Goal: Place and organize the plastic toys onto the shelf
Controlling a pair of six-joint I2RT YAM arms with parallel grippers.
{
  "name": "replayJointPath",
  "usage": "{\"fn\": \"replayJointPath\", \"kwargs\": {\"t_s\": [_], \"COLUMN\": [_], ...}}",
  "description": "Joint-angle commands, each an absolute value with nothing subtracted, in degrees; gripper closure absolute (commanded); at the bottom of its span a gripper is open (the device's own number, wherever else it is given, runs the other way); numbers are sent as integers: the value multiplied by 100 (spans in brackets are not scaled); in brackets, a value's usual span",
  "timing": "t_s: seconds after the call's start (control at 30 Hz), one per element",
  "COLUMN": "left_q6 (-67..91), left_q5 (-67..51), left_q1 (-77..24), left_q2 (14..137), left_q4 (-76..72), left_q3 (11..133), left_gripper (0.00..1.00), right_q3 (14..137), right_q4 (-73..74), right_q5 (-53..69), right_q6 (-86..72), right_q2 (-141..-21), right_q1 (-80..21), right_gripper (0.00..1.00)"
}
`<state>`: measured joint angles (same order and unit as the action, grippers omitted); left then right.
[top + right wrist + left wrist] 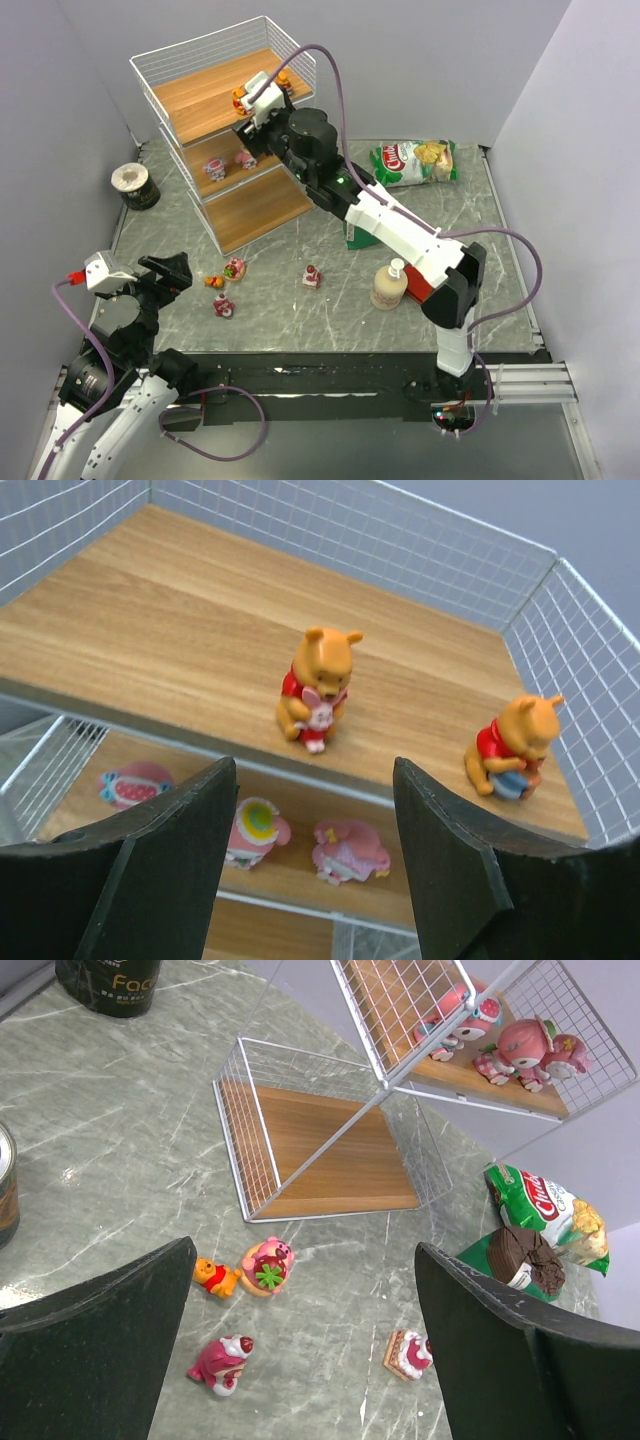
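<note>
Observed right pincer (312, 770) at the front edge of the shelf (200, 95), top tier: released, jaws spread, gripping nothing. Noted a yellow bear toy (315, 685) hugging a pink piglet, upright on that tier just beyond the fingertips, touching neither. Logged a second bear toy (510, 748) on the same tier, near the right wire wall. Counted three pink toys (258, 830) on the middle tier.

Found left pincer (300, 1260) above the table (120, 1140), released, jaws spread wide, holding nothing. Counted four toys on the table before the shelf: small orange bear (212, 1277) just beside a round pink one (268, 1263), a pink-red one (222, 1363) nearer the arm, a red-and-white one (408, 1352) to the right. Recorded chip bag (415, 162), cream bottle (390, 285) and dark can (135, 185) elsewhere on the table.
</note>
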<state>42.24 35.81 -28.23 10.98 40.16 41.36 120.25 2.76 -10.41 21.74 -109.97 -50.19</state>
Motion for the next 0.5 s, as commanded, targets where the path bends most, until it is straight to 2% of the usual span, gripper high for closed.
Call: {"fn": "replayJointPath", "kwargs": {"t_s": [0.0,0.03,0.13,0.17,0.23,0.27,0.47], "left_q6": [4184,4184,4184,4184,4192,4192,4192], "left_q5": [3612,3612,3612,3612,3612,3621,3621], "left_q1": [-2830,-2830,-2830,-2830,-2830,-2830,-2830], "left_q2": [1107,1107,1107,1107,1099,1099,1090], "left_q4": [3929,3929,3937,3937,3946,3946,3946], "left_q3": [4131,4131,4131,4131,4140,4140,4140], "left_gripper": [3,3,4,4,4,4,4], "right_q3": [11515,11383,11329,11347,11382,11391,11742], "right_q4": [-438,-596,-703,-703,-686,-668,-414], "right_q5": [-1002,-1037,-1090,-1090,-994,-958,-721], "right_q6": [1820,1793,1609,1556,1433,1398,1195], "right_q2": [-10267,-10213,-10143,-10160,-10178,-10204,-10493], "right_q1": [-4975,-4966,-4896,-4861,-4799,-4773,-4641], "right_gripper": [31,33,46,54,63,71,90]}}
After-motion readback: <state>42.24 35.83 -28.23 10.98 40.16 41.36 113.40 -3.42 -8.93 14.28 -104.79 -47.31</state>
